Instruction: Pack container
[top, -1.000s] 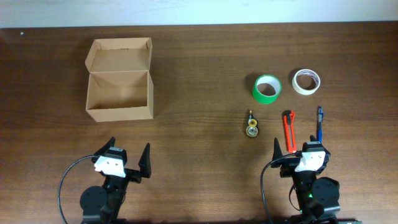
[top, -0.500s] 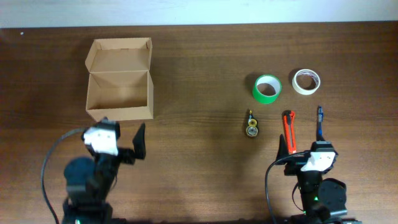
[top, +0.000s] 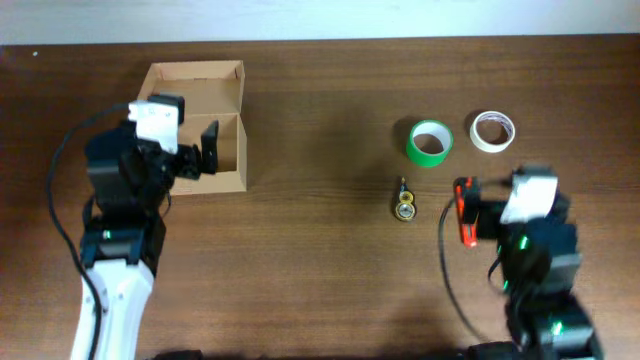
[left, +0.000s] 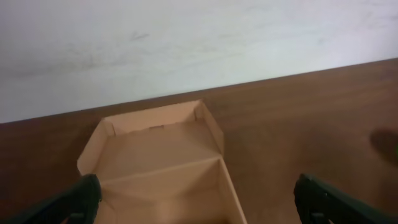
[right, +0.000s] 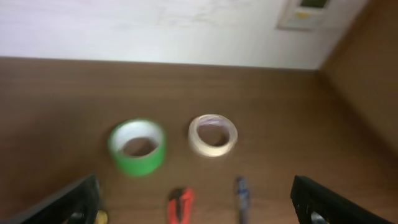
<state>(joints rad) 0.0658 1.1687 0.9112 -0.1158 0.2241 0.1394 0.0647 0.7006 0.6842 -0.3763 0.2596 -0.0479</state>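
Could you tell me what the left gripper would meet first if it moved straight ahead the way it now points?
Most likely the container: its open compartment lies directly between the spread fingers of the left gripper, though depth is unclear.

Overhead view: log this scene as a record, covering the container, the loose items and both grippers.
container: cardboard box, lid open, left side; nothing visible inside
left gripper: open, over the container
right gripper: open, over the red cutter and blue pen
tapes: green tape roll beside white tape roll, right side
other: small yellow-and-black item left of the cutter
packed: nothing yet
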